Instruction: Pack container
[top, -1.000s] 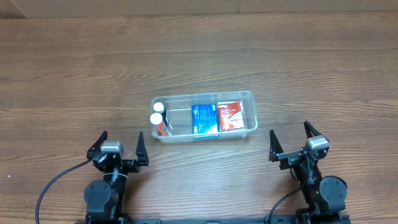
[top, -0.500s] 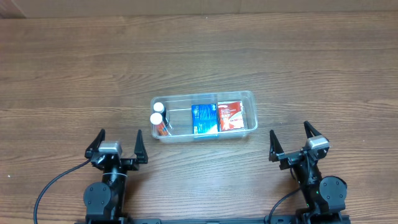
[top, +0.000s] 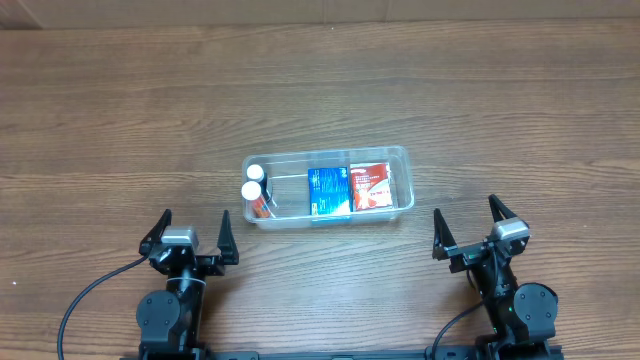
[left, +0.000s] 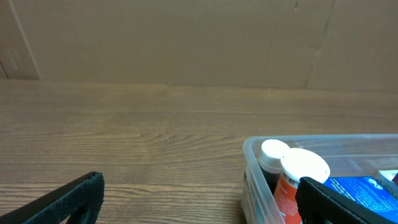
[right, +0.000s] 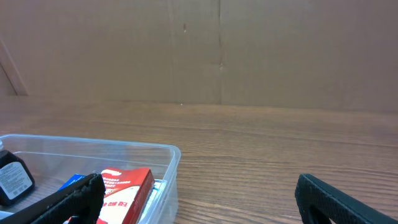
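Observation:
The clear plastic container (top: 405, 158) sits mid-table. Inside it stand two white-capped bottles (top: 252, 189) at the left end, then a blue box (top: 328, 190) and a red box (top: 371, 185). My left gripper (top: 193, 232) is open and empty, near the table's front edge, below and left of the container. My right gripper (top: 468, 225) is open and empty, below and right of it. The left wrist view shows the container's left end (left: 250, 152) with the bottles (left: 303, 174). The right wrist view shows its right end (right: 173, 163) with the red box (right: 126, 186).
A brown cardboard wall (left: 186, 37) stands behind the far table edge. Bare wooden table (top: 320, 90) surrounds the container on all sides.
The left gripper shifted slightly, a little left then back. Nothing else has moved.

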